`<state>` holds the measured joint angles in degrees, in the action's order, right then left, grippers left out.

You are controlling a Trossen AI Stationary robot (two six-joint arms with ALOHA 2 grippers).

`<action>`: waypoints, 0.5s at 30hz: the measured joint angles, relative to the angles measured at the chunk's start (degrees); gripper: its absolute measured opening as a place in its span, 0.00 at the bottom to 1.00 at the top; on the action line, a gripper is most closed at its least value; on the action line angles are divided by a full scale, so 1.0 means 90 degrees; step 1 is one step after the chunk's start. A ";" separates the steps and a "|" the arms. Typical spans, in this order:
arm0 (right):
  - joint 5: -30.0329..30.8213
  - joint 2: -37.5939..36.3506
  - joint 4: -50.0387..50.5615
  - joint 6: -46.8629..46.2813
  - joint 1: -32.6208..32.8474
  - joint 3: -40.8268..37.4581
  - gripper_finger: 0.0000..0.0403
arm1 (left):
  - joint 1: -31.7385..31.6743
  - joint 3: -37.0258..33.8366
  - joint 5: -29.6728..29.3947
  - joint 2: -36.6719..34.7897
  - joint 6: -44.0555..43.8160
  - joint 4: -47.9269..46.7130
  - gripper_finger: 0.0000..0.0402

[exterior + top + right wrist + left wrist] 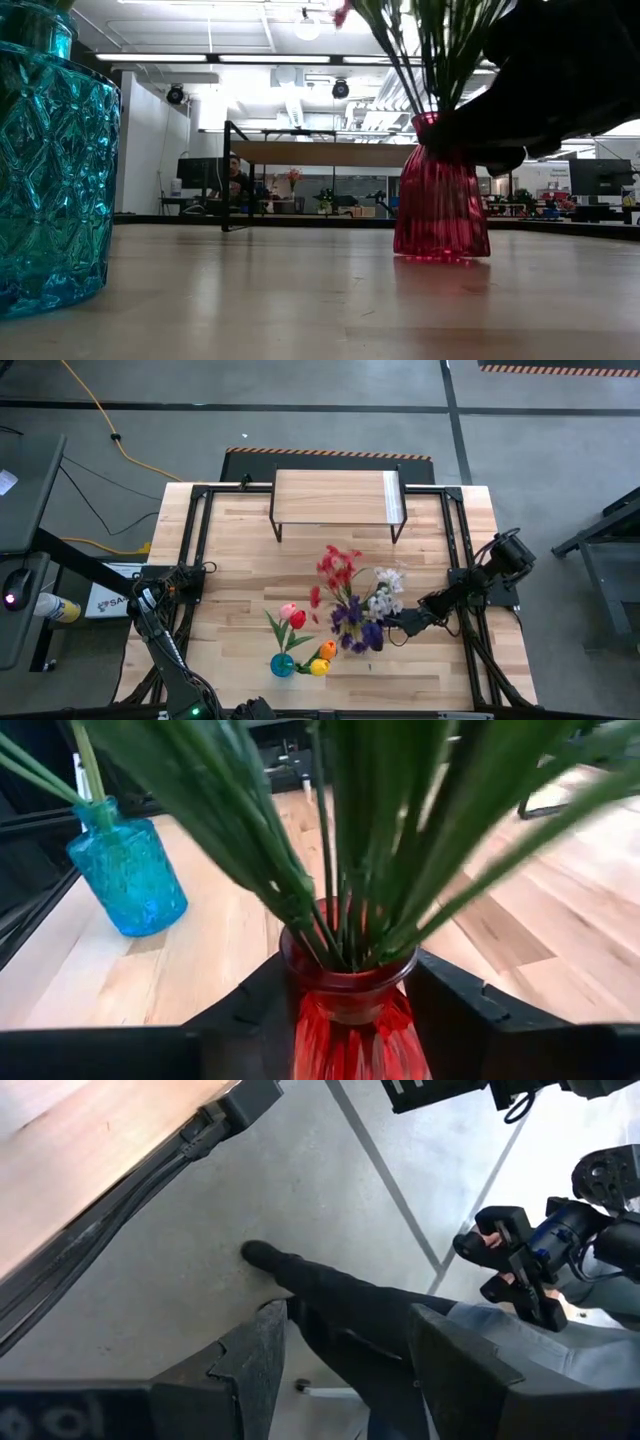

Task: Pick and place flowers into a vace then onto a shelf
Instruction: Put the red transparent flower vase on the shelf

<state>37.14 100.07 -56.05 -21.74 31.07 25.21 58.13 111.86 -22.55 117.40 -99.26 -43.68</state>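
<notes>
Straddling the red vase point(352, 1010) of flowers point(352, 592) from 3 o'clock, the right gripper point(345, 995) stands apart around its neck, grip uncertain.

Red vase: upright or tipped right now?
Upright. The red vase stands flat on the table, stems rising from its neck, with the right pincer around it.
</notes>
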 joint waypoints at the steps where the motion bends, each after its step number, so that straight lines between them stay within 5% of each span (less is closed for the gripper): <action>1: 0.0018 -0.0002 -0.0003 0.0000 -0.0002 0.0000 0.38 | 0.0000 -0.0001 0.0000 0.0000 0.0002 -0.0006 0.59; 15: 0.0162 0.0015 -0.0302 0.0287 0.0005 -0.0023 0.36 | 0.0000 0.0000 0.0039 0.0000 0.0000 -0.0025 0.59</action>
<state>38.60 100.20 -58.77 -19.15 31.11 25.00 58.13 111.86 -22.20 117.40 -99.26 -43.90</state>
